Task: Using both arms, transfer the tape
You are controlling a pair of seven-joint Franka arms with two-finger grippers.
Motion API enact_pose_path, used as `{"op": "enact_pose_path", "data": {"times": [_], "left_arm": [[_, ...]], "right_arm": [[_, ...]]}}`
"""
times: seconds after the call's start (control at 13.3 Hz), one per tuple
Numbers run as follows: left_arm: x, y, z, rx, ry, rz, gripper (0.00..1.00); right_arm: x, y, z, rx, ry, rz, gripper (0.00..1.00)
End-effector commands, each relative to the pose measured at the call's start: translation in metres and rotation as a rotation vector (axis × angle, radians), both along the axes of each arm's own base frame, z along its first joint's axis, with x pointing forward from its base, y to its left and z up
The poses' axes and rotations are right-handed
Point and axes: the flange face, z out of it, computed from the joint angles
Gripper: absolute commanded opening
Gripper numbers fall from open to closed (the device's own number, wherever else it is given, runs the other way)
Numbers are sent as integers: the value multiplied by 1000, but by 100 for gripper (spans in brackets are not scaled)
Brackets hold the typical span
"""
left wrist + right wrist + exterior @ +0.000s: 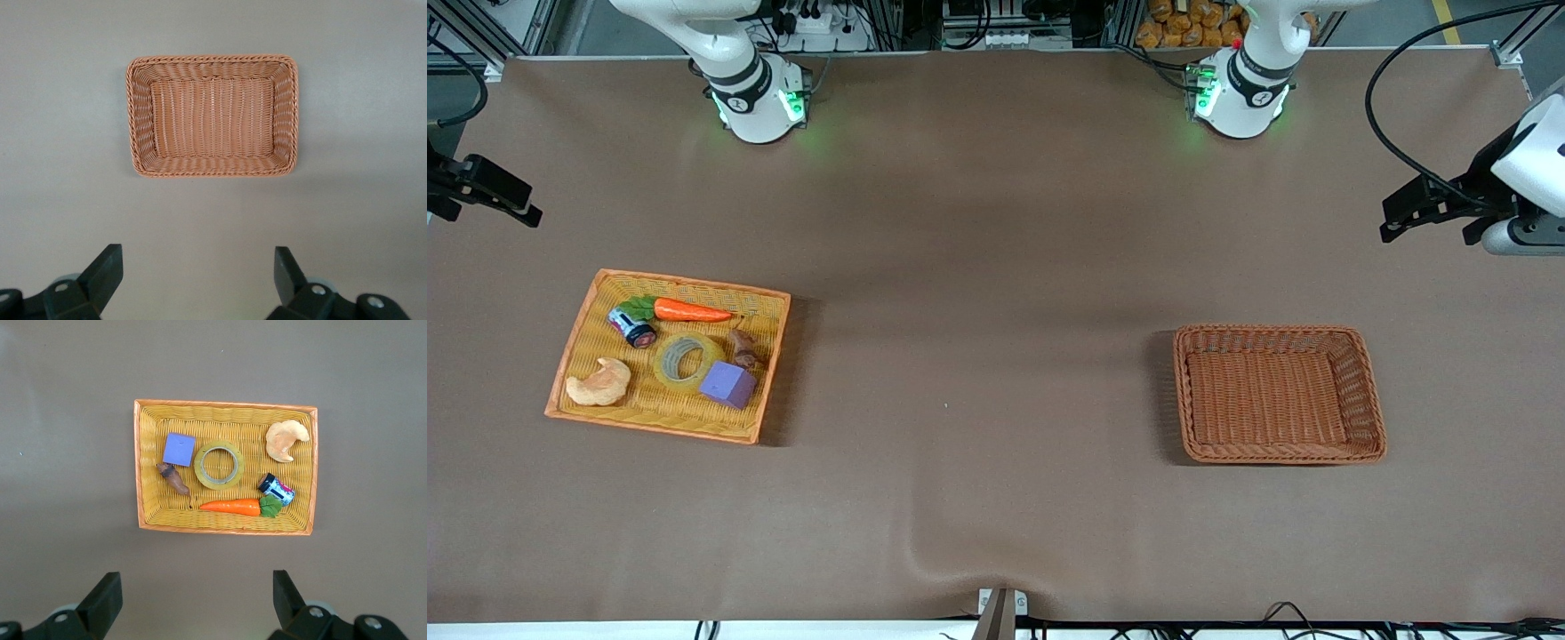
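Observation:
The tape [687,360] is a yellowish ring lying flat in the orange tray [605,283], between a purple cube [727,384] and a small can [631,326]. It also shows in the right wrist view [219,465]. My right gripper [520,203] hangs high over the table edge at the right arm's end, open and empty [197,587]. My left gripper [1394,227] hangs high over the table at the left arm's end, open and empty [198,267]. Both are well apart from the tape.
The tray also holds a carrot [691,311], a croissant [600,383] and a brown acorn-like piece [743,348]. A brown wicker basket [1369,391] stands toward the left arm's end, with nothing in it [137,113]. Brown cloth covers the table.

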Motion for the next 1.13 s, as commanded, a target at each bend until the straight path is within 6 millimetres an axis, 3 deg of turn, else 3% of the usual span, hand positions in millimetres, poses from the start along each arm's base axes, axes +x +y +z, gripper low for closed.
{"op": "enact_pose_path", "data": {"times": [0.0, 0.45, 1.05], "left_arm": [[-2, 1, 4, 1, -12, 14, 100], [-1, 3, 3, -2, -10, 18, 100], [1, 5, 0, -2, -4, 22, 100]], "right_arm": [[0, 3, 6, 14, -1, -7, 100], [0, 2, 9, 12, -6, -16, 100], [0, 6, 0, 2, 25, 4, 100]]}}
